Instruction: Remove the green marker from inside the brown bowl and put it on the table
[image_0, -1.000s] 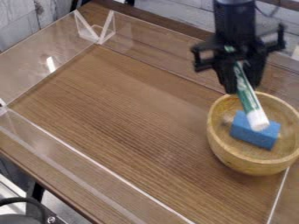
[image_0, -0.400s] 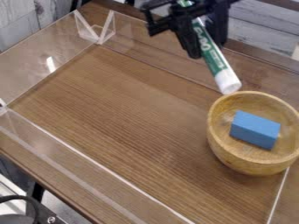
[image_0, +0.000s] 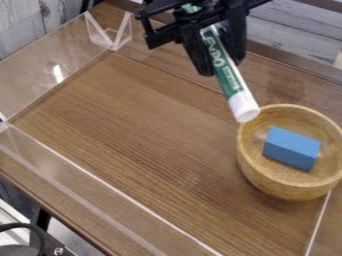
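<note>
- We see the end effector (image_0: 201, 38) clamped on the green marker (image_0: 223, 72), holding it in the air.
- The marker hangs tilted, its white end just above the brown bowl's (image_0: 254, 160) far rim.
- A blue block (image_0: 291, 147) lies inside the bowl.
- The tabletop (image_0: 134, 130) seems bare beneath, though glare blurs the acrylic walls (image_0: 107, 35).

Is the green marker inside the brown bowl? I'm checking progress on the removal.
No, the green marker hangs in the air, clamped by the end effector, up and left of the brown bowl.
</note>
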